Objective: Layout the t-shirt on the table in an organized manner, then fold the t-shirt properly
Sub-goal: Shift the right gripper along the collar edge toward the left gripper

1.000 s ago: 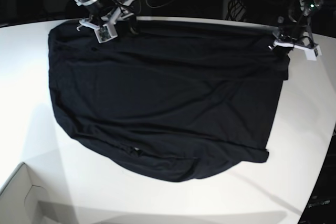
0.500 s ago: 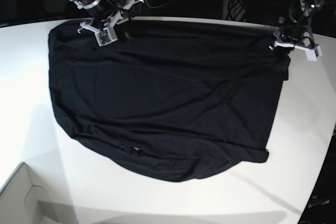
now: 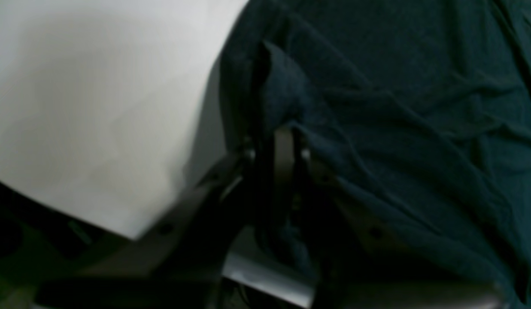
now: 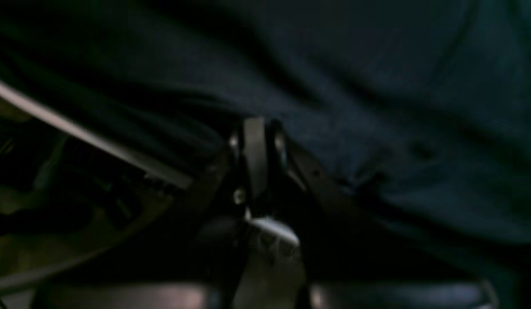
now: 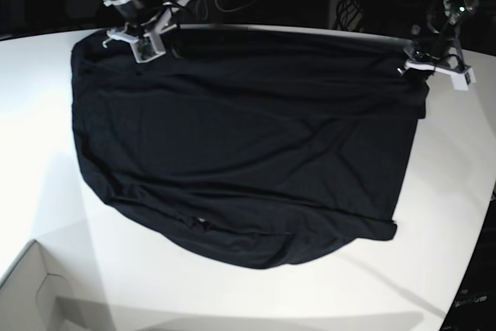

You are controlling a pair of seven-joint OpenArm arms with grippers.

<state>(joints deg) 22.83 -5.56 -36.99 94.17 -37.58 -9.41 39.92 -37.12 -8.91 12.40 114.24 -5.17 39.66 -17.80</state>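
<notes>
1. T-shirt (image 5: 248,145): black cloth, soft and matt, fine-grained weave, wrinkled with shallow creases; no print seen.
2. Table (image 5: 232,292): white top, smooth, hard, low sheen; faint soft shadows on its surface.
3. Left gripper (image 3: 284,146): dark matt fingers, apparently plastic, small pale metallic fasteners; white plastic housing in the base view.
4. Right gripper (image 4: 256,141): dark matt fingers, blurred; pale shiny fastener heads; white plastic parts in the base view.
5. Box corner (image 5: 31,292): white, smooth, matt; material unclear.
</notes>
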